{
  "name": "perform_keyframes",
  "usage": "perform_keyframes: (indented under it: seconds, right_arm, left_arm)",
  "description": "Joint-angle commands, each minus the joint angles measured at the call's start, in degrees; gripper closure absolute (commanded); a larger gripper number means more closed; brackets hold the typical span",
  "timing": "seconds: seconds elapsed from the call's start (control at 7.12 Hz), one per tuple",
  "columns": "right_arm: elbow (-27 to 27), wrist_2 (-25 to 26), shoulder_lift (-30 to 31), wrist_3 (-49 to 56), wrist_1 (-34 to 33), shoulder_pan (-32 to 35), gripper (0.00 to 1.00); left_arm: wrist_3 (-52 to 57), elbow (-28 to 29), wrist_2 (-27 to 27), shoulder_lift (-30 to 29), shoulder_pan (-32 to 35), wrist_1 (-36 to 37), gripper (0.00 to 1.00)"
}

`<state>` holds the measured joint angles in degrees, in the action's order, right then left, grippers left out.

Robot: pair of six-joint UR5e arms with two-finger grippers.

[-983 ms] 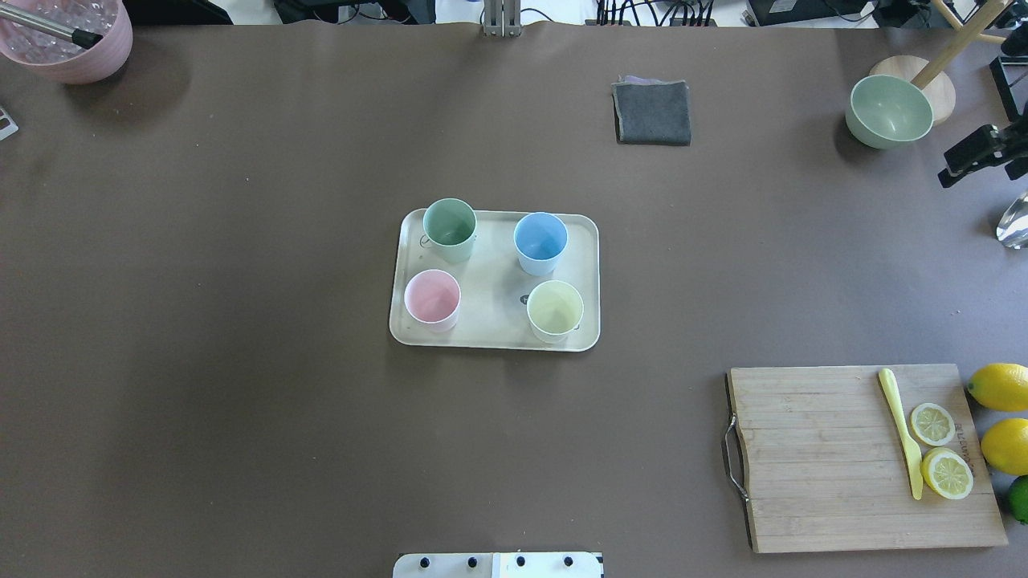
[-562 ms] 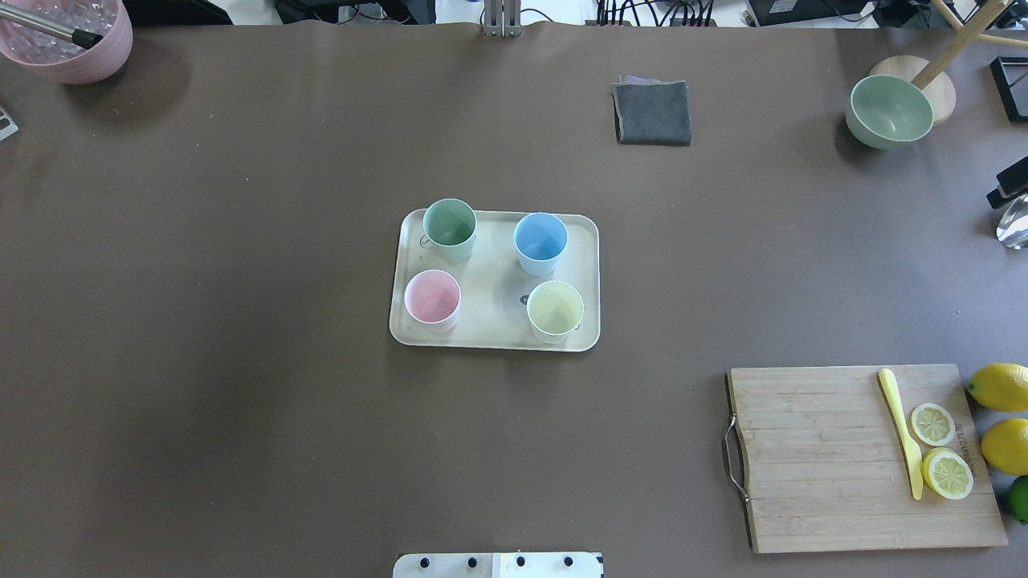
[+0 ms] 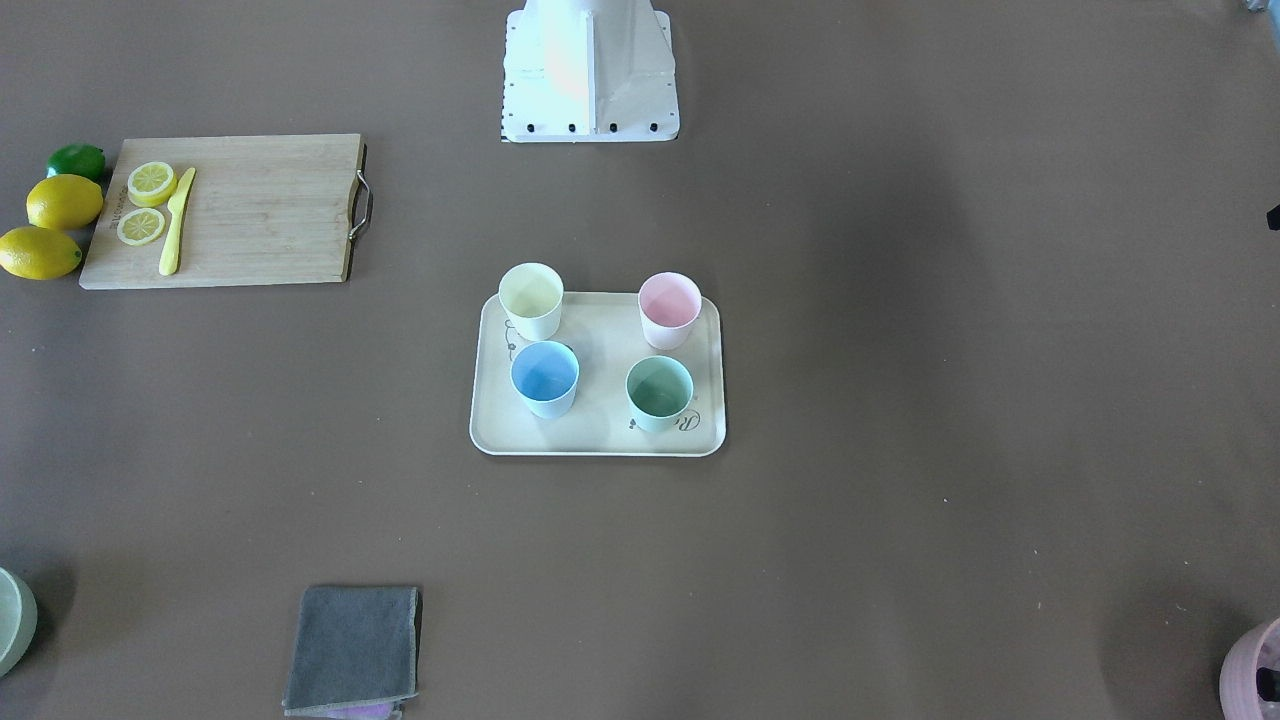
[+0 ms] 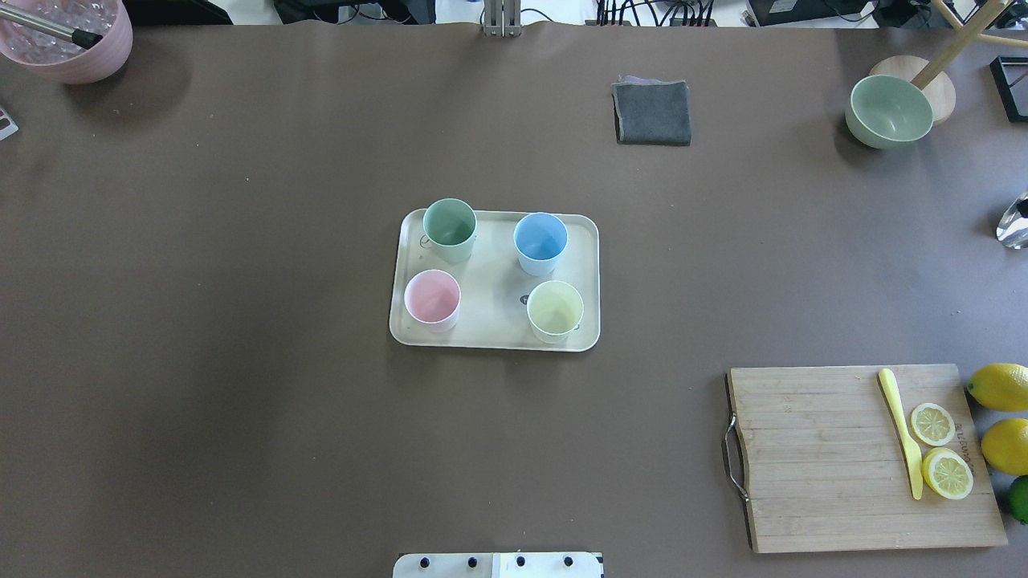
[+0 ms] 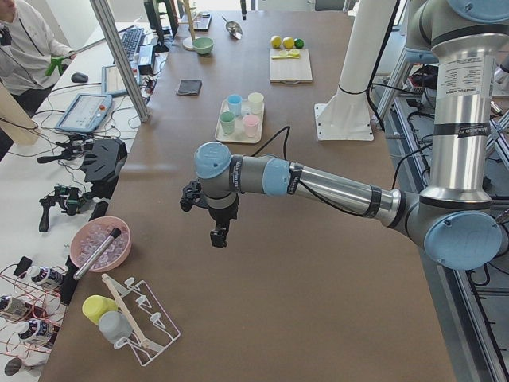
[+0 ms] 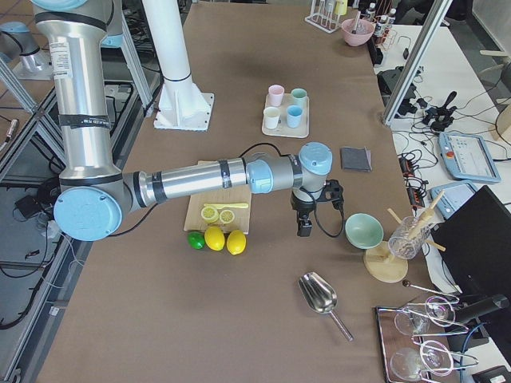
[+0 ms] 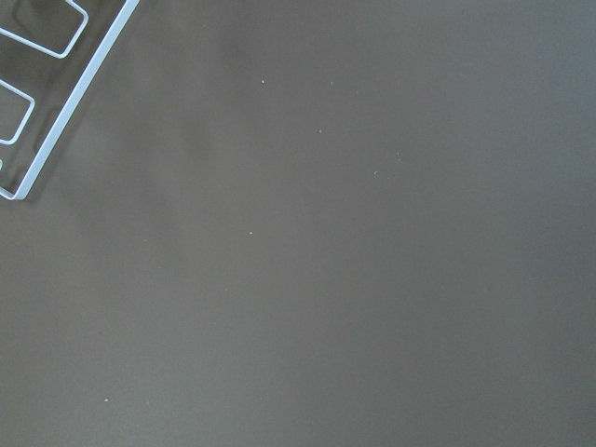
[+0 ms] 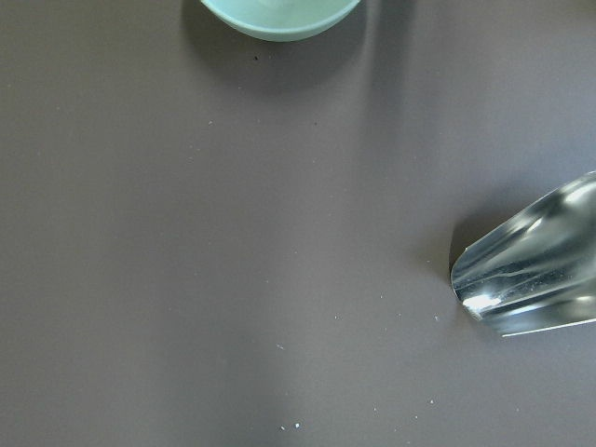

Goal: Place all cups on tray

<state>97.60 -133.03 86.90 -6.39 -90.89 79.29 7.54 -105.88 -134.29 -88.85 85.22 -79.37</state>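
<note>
The cream tray (image 4: 494, 335) lies at the table's middle and also shows in the front view (image 3: 600, 432). Four cups stand upright on it: green (image 4: 450, 225), blue (image 4: 540, 239), pink (image 4: 432, 299) and yellow (image 4: 555, 310). My left gripper (image 5: 216, 235) shows only in the left side view, above bare table far from the tray. My right gripper (image 6: 305, 227) shows in the right side view, near the green bowl (image 6: 363, 230). I cannot tell whether either is open or shut. Neither wrist view shows fingers.
A wooden cutting board (image 4: 811, 457) with lemon slices and a yellow knife (image 4: 903, 433) lies near me on the right, beside lemons (image 4: 1000, 385). A grey cloth (image 4: 652, 112), a metal scoop (image 4: 1013, 221) and a pink bowl (image 4: 68, 36) lie around the table's edges.
My right gripper has left the overhead view's right edge, where it showed a second ago. The tray and the cups have not moved.
</note>
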Motion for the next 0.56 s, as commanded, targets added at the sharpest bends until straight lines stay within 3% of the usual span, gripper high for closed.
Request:
perform_keyframes:
  seconds: [0.0, 0.42]
  right_arm:
    - [0.3, 0.1, 0.0, 0.1, 0.0, 0.6, 0.0]
    - [0.4, 0.5, 0.5, 0.1, 0.1, 2.1, 0.0]
  left_arm:
    - [0.2, 0.7, 0.1, -0.4, 0.1, -0.3, 0.02]
    - [0.1, 0.7, 0.1, -0.2, 0.3, -0.2, 0.02]
